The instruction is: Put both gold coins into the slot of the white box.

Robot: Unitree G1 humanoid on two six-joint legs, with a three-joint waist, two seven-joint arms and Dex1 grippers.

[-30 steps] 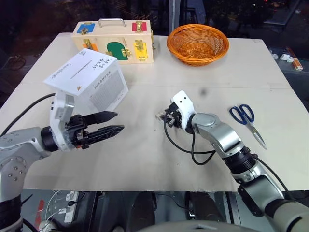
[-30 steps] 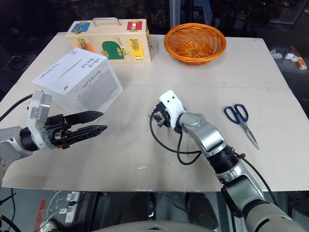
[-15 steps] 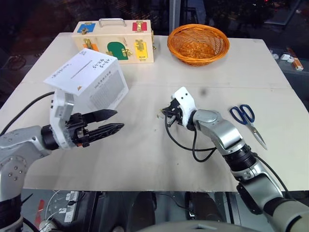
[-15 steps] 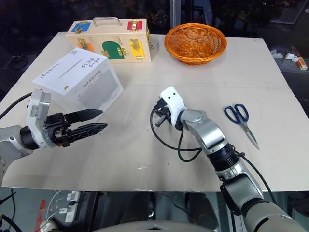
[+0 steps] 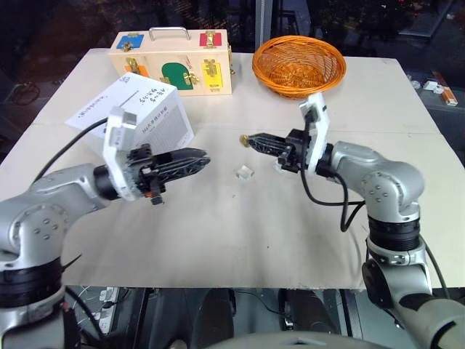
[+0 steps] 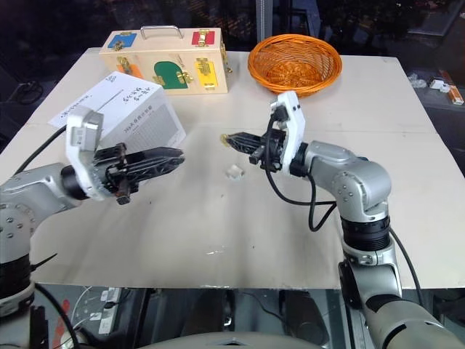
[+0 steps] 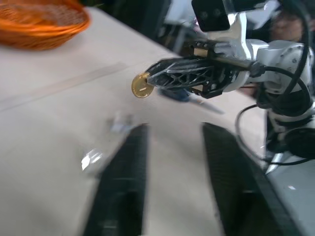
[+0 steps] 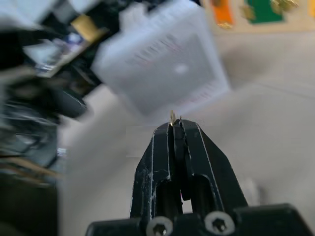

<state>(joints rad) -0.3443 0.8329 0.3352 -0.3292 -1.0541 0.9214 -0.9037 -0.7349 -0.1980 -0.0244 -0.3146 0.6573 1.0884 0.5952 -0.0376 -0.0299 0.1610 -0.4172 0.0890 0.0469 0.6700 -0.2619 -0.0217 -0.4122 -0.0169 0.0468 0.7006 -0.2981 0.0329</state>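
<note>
The right gripper [image 5: 247, 138], clamped on one small shiny gold coin [image 7: 142, 85], holds it level above the pale table [image 5: 240, 247], probably so the left gripper can take it. The large white cardboard box [image 5: 134, 116] sits near the table's left edge. The left gripper [image 5: 205, 158], narrowly parted and empty, points toward the coin across clear space.

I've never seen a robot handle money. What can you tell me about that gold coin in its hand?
The gold coin is a small, round, shiny disc that looks like metal. It is pinched by its edge at the very tips of the right hand, whose black fingers are shut on it. It is held in the air above the table, apart from the white box.
</note>
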